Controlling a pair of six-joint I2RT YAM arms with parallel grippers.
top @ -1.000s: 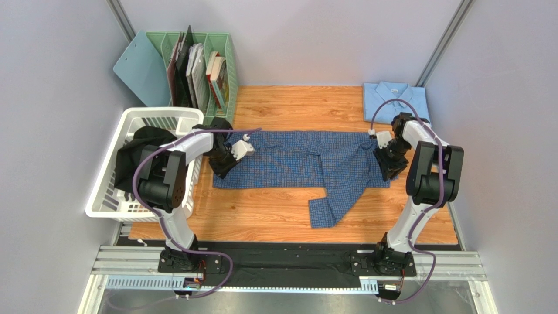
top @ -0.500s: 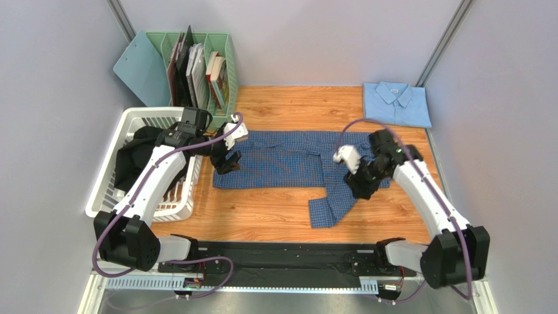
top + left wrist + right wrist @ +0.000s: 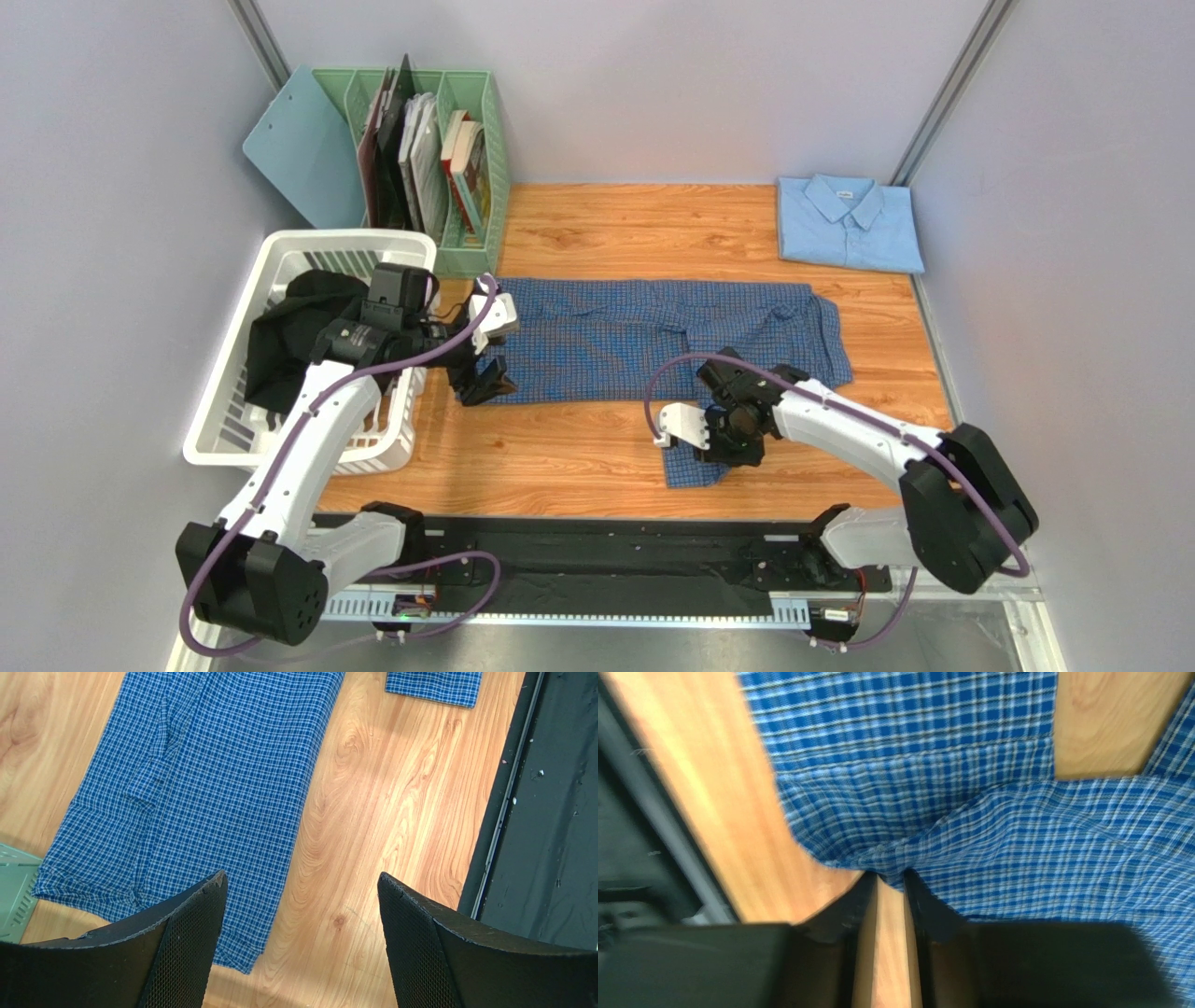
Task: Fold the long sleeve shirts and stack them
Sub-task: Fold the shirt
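- Top view: the checked shirt point(image 3: 617, 336) lies spread mid-frame, its sleeve point(image 3: 690, 465) trailing to lower centre. The pale shirt point(image 3: 847, 224) sits folded at upper right, likely the base of the stack.
- Left wrist: the left gripper point(image 3: 302, 882) is wide apart and empty over the shirt's lower-left corner, raised after letting go, I'd say.
- Right wrist: the right gripper point(image 3: 891, 878) is nearly together at the sleeve's puckered edge. Is that a real grip? Cannot tell.
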